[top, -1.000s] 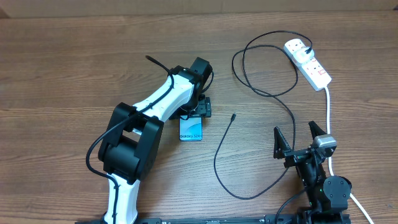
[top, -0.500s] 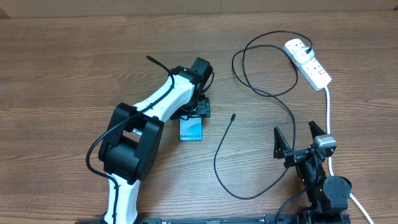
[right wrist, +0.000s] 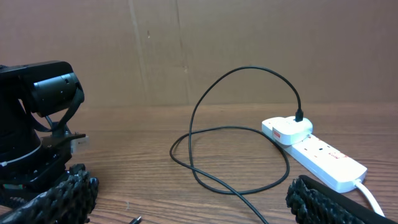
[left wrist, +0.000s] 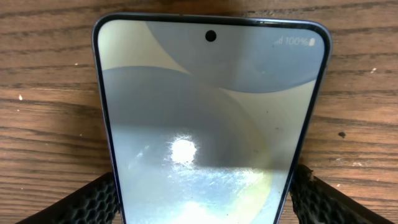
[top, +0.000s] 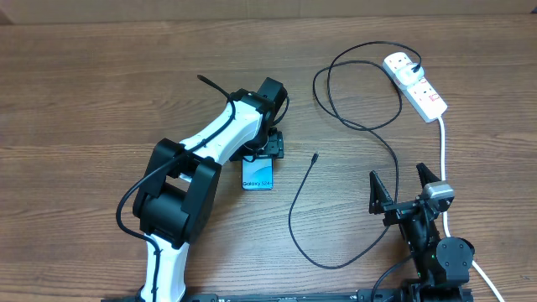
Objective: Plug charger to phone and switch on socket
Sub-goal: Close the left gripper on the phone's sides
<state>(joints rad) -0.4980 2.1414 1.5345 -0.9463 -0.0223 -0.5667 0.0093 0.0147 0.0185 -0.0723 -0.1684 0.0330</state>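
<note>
Only the left fingers have moved in a second: left gripper [top: 265, 153] clamps the phone [top: 258, 176], right gripper [top: 401, 186] waits spread apart, charger tip [top: 314, 156] unplugged

Brown wooden counter [top: 101, 84] carries the phone [top: 258, 174] at centre, the charger [top: 290, 214] looping right of it, and the socket [top: 417, 85] at upper right.

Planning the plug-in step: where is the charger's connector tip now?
In the overhead view, the connector tip lies on the table near the middle, just right of the phone, not touching it.
</note>
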